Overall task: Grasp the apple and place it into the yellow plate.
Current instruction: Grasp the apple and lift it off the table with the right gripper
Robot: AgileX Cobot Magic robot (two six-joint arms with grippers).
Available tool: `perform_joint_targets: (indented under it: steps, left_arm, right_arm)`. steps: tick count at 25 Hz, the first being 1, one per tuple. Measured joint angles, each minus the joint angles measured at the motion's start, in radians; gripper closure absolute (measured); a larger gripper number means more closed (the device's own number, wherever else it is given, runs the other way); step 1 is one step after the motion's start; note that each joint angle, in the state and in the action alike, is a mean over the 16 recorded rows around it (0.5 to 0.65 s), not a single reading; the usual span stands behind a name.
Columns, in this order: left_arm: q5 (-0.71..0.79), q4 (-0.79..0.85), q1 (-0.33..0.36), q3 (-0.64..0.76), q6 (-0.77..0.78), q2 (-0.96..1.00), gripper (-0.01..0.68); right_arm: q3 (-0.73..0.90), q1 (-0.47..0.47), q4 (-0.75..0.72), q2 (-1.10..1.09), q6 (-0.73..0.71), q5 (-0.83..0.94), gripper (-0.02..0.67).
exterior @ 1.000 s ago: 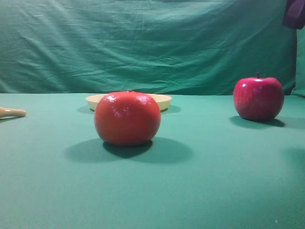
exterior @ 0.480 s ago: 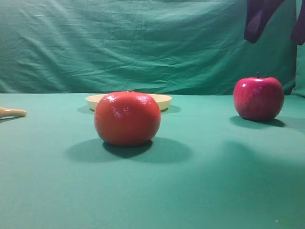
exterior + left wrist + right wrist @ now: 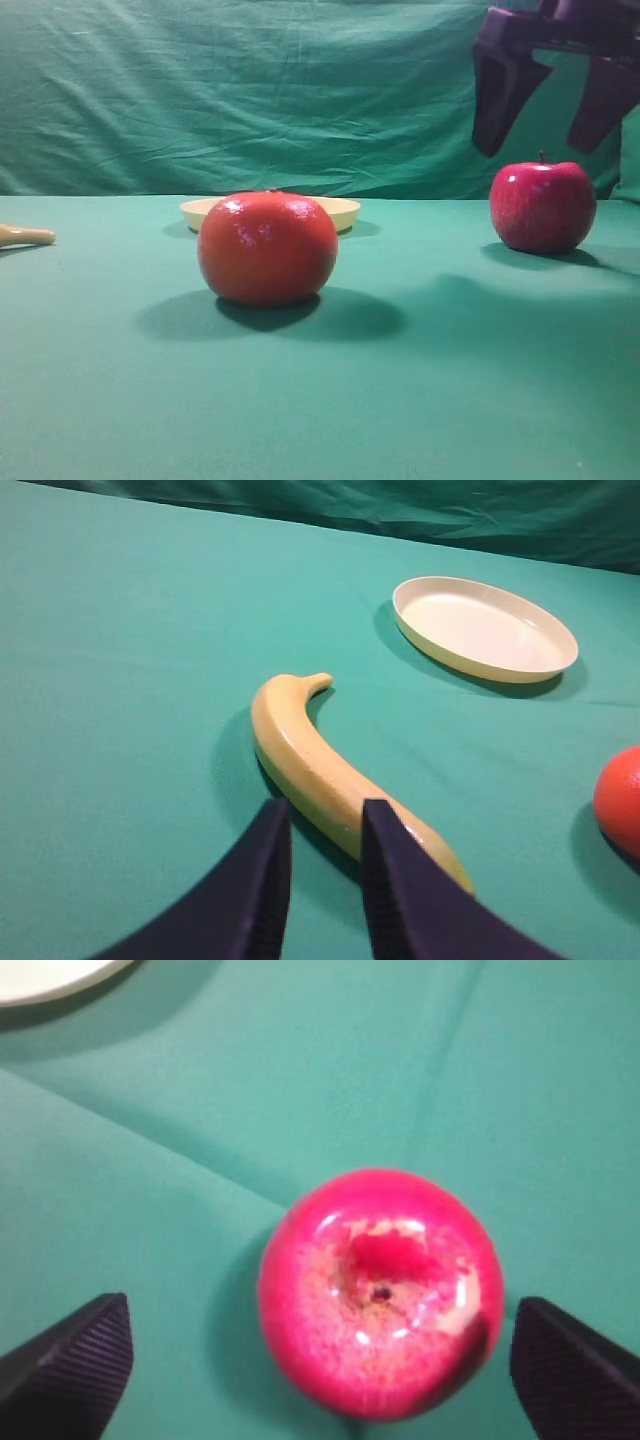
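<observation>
Two fruits, a plate and a banana lie on the green desk (image 3: 420, 400). At the far left the banana (image 3: 325, 770) shows in full only in the left wrist view, curving just ahead of the left gripper (image 3: 322, 825), whose jaws stand a narrow gap apart and hold nothing; the high view catches only its pale tip at the left edge. Farther right, toward the back, sits the yellow plate (image 3: 342, 211), shallow and cream-coloured with a low rim, partly hidden in the high view by the orange-red fruit (image 3: 267, 248) standing nearer the camera. To the right, well apart from the plate, the apple (image 3: 542, 206) rests upright on the desk, glossy crimson with a short dark stem. The right wrist view looks straight down into its dimpled, speckled top (image 3: 381, 1293), which the high view cannot show. Above it hangs the right gripper (image 3: 545, 145), its jaws spread wider than the apple, not touching it and empty.
</observation>
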Motion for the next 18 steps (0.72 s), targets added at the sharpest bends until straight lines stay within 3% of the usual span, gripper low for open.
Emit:
perform_joint_targets:
  steps: [12,18]
  left_arm:
    - [0.0,0.0,0.0,0.0,0.0,0.0,0.516]
    - [0.0,0.0,0.0,0.0,0.0,0.0,0.516]
  right_arm:
    - [-0.07,0.0,-0.009,0.051,0.001,0.012,0.139]
    - [-0.198,0.012,-0.006,0.054,0.001,0.08,0.164]
